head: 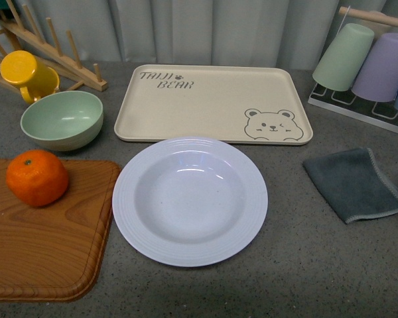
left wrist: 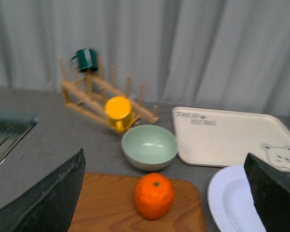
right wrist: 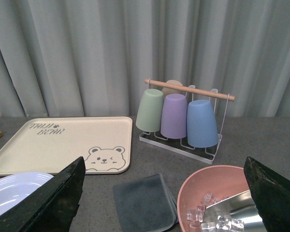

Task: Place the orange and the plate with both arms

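At the far left of the front view, a round yellow mug [head: 28, 74] is seen lying against a wooden peg rack [head: 60, 53]. A pale green round bowl [head: 62, 119] is set just in front of it. The small bright orange [head: 37, 177] is found on the back right part of a brown wooden cutting board [head: 46, 245], near the bowl. The big round white plate [head: 190, 201] is placed flat on the grey table, just beside the board's right edge, with nothing in it. A beige flat tray with a bear drawn on it [head: 205, 106] is laid just behind the plate. A folded grey cloth [head: 355, 184] is seen to the right, with green [head: 343, 57] and purple [head: 383, 66] cups hung upside down on a stand behind it. The left gripper [left wrist: 163, 157] is held above the board with its jaws spread wide and nothing between them. The right gripper [right wrist: 163, 162] is also spread wide and empty, with a pink bowl of ice [right wrist: 203, 188] near it.
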You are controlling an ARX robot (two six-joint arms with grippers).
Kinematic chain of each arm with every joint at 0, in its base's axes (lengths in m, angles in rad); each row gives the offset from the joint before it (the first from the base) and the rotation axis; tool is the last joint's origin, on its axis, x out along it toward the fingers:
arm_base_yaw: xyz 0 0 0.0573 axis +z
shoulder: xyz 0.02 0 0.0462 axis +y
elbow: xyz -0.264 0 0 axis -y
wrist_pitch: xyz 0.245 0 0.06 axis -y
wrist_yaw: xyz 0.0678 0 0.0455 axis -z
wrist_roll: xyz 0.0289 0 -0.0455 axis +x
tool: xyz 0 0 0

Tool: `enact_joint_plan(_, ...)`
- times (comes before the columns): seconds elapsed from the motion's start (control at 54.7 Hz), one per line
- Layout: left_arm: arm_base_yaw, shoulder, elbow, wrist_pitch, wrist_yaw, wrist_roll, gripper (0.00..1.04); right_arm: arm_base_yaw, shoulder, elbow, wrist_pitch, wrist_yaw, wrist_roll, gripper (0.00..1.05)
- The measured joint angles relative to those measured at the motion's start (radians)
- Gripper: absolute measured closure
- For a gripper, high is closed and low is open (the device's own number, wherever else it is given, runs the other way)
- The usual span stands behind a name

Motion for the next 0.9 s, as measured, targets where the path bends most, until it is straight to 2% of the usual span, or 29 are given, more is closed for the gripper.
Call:
enact_joint_plan(0.037, 0.015, 0.057, 0.001, 0.004, -0.030, -0.049, 0.06, 0.000, 0.000, 0.000, 0.000, 0.001, 0.000, 0.09)
enact_joint_plan(0.11, 0.043, 0.168, 0.002, 0.082, -0.020, -0.100, 0.06, 0.000, 0.000, 0.000, 0.000, 0.000, 0.000, 0.09)
enact_joint_plan(0.238, 0.053, 0.438, 0.048, 0.309, 0.032, -0.119, 0.06, 0.000, 0.000, 0.000, 0.000, 0.000, 0.000, 0.09)
enact_joint_plan(0.329, 0.051, 0.692, 0.129, 0.388, 0.081, -0.126, 0.06, 0.000, 0.000, 0.000, 0.000, 0.000, 0.000, 0.09)
enact_joint_plan(0.402, 0.043, 0.851, 0.183, 0.418, 0.122, -0.127, 0.06, 0.000, 0.000, 0.000, 0.000, 0.001, 0.000, 0.09)
enact_joint_plan(0.585, 0.005, 1.213, 0.315, 0.520, 0.141, -0.122, 0.06, 0.000, 0.000, 0.000, 0.000, 0.000, 0.000, 0.09)
enact_joint_plan(0.896, -0.048, 1.563, 0.467, 0.545, 0.152, -0.089, 0.06, 0.000, 0.000, 0.000, 0.000, 0.000, 0.000, 0.09)
